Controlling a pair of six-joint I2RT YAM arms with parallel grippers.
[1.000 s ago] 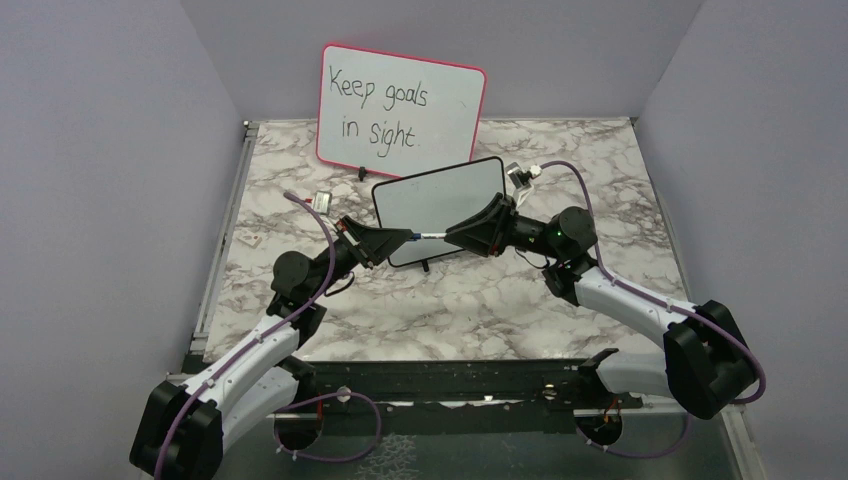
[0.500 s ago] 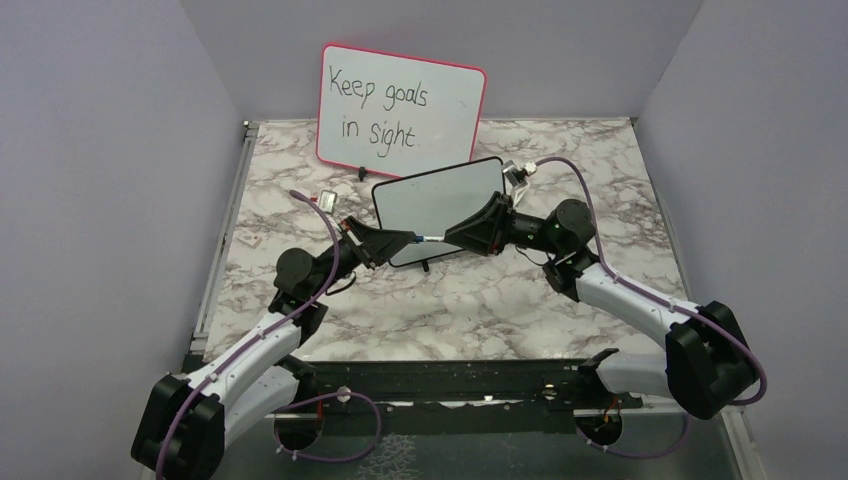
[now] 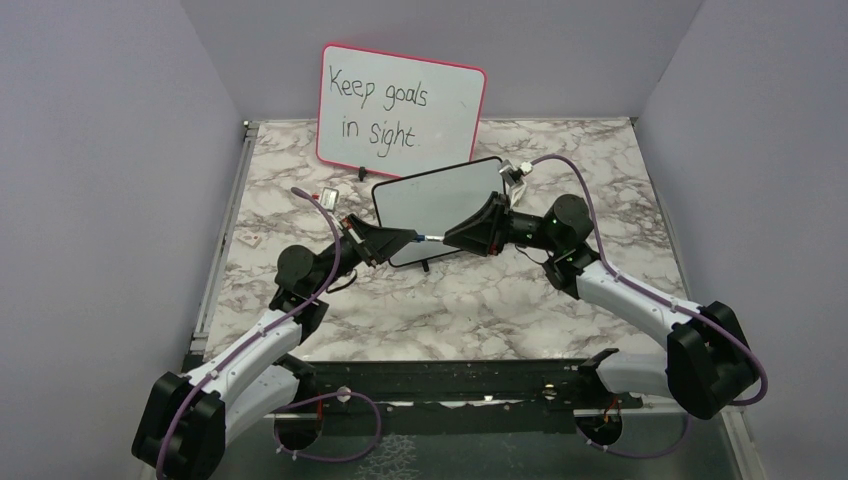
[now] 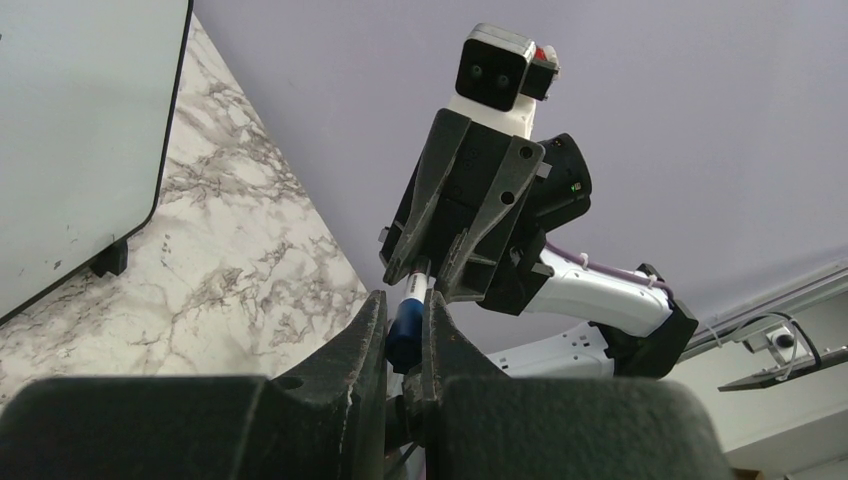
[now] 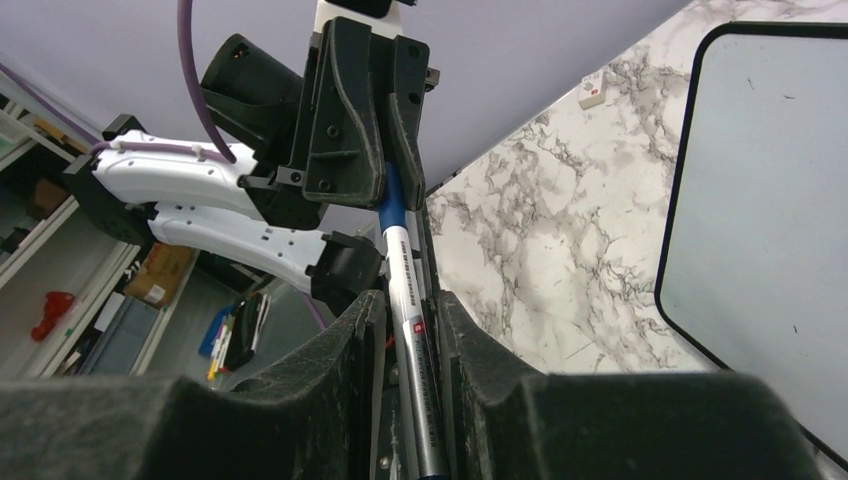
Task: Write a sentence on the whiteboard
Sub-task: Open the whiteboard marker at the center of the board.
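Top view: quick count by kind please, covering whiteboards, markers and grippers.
Whiteboards: 2, the pink-framed whiteboard and the black-framed whiteboard
Markers: 1, the marker, clamped at both ends
Grippers: 2, the left gripper and the right gripper
Total: 5

Blk-framed whiteboard (image 3: 432,200), marbled table (image 3: 480,305)

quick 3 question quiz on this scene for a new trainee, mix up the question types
1. True or false: the black-framed whiteboard already carries blue writing.
2. Which grips the blue end of the marker? A) left gripper B) right gripper C) neither
3. Fill in: the pink-framed whiteboard reads "Keep ___ in sight".
Key: 1 false; 2 A; 3 goals
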